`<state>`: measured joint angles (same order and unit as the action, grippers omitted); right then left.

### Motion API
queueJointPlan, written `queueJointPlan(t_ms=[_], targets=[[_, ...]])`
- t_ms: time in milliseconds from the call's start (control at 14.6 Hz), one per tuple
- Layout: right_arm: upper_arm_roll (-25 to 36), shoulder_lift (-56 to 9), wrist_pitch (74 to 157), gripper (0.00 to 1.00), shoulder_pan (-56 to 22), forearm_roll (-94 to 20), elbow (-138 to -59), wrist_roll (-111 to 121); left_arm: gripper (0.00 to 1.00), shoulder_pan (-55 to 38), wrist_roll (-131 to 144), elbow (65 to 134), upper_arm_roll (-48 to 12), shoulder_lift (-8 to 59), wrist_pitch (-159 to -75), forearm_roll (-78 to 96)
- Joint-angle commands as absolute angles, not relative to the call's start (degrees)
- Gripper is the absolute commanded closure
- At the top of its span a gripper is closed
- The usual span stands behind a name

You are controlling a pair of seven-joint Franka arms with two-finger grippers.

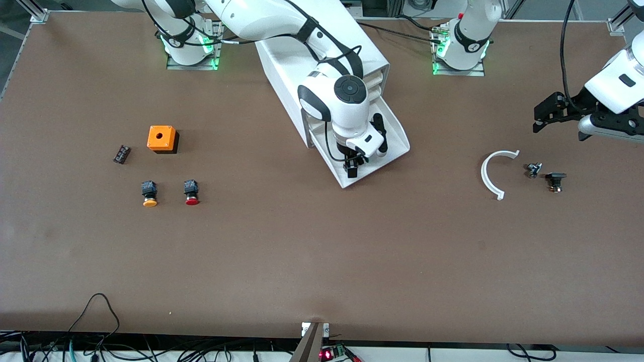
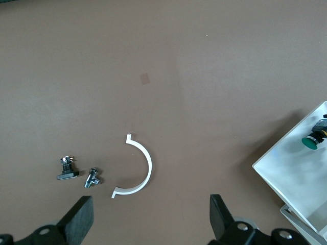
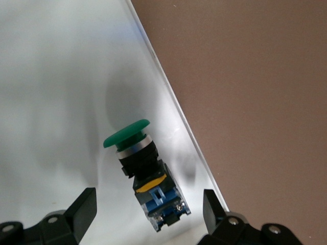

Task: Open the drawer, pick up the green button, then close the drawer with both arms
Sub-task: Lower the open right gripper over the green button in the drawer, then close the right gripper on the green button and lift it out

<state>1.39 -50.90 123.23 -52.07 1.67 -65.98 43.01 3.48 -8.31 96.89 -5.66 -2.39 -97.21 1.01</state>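
We see the drawer [image 1: 375, 151] pulled open; our right tool [image 1: 353, 167] hangs over it, fingers apart astride the button [image 3: 144, 171], apparently not gripping. Left tool [image 1: 546, 114] waits apart over the tabletop [image 1: 302, 251]. Taking and closing remain.

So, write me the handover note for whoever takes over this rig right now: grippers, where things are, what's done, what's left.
Right gripper: open, down over the pulled-out drawer, fingers either side of the green button, not closed on it.
Left gripper: open, waiting in the air over the table toward the left arm's end, above the white curved piece and two small parts.
The button lies on its side in the drawer, near its edge.
Done: lowest drawer of the cabinet is open.
Left: grasp and lift the button, then close the drawer.
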Motion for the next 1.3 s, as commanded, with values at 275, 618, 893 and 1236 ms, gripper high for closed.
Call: queueJointPlan(t_ms=[275,618,893,1236], targets=[[1.5,-52.4,123.3,0.31,-52.6,2.1,-63.9,43.8,0.00,2.7,-7.6,95.8,-5.4,-2.0,-96.9,-0.9],[1.5,-52.4,123.3,0.50,-53.0,2.9,-63.9,43.5,0.00,2.6,-7.6,95.8,-5.4,-2.0,-96.9,-0.9],[1.5,-52.3,123.2,0.64,-53.2,3.3,-63.9,43.6,0.00,2.6,-7.6,95.8,-5.4,-1.8,-96.9,-1.0],[1.6,-52.0,122.9,0.76,-53.1,3.3,-63.8,43.6,0.00,2.7,-8.3,96.0,-5.3,-0.8,-99.8,-0.9]])
